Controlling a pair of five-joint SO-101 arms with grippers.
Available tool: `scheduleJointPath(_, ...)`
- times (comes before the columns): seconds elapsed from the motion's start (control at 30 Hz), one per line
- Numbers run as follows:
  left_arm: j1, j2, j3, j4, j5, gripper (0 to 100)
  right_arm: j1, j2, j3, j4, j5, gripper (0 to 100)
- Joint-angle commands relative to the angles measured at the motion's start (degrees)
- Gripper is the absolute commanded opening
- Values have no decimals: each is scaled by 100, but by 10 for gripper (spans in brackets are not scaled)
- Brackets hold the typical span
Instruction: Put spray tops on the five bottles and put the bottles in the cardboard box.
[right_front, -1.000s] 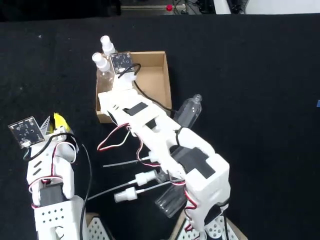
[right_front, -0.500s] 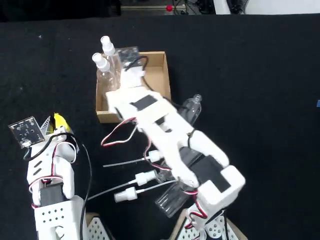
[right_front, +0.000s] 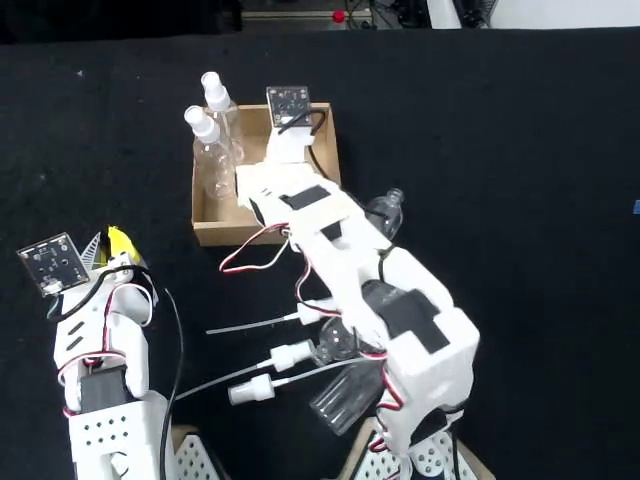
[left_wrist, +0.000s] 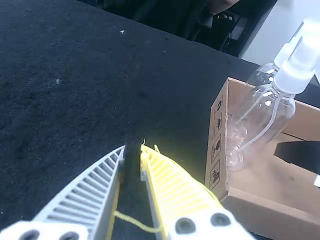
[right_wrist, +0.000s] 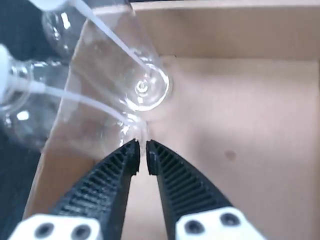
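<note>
Two clear bottles with white spray tops (right_front: 205, 150) (right_front: 222, 110) stand upright in the left side of the cardboard box (right_front: 215, 235). My right arm (right_front: 300, 200) stretches over the box. Its gripper (right_wrist: 141, 147) hangs shut and empty above the box floor (right_wrist: 225, 125), beside the nearer bottle (right_wrist: 145, 90). An uncapped bottle (right_front: 385, 213) lies just right of the box. Two more uncapped bottles (right_front: 345, 398) (right_front: 335, 345) lie by the right arm's base, with three loose spray tops (right_front: 290, 355) (right_front: 250, 390) (right_front: 312, 315). My left gripper (left_wrist: 132, 150) (right_front: 112, 243) is shut on nothing, low over the cloth left of the box (left_wrist: 217, 150).
Black cloth covers the table. The right half of the box floor is bare. The long dip tubes (right_front: 240, 325) of the loose spray tops lie spread between the two arm bases. Open cloth stretches to the right of the right arm.
My right arm has swung its wrist from beside the two capped bottles toward the back right of the box. The bottles stayed standing. The left arm has not moved.
</note>
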Motion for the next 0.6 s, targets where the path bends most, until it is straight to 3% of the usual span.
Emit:
scheduleJointPath(0.0,-40,-88,136,0,35,40,123,48,-479,-492,-9,11)
scheduleJointPath(0.57,-48,-88,136,0,35,40,211,602,-488,-1714,-9,11)
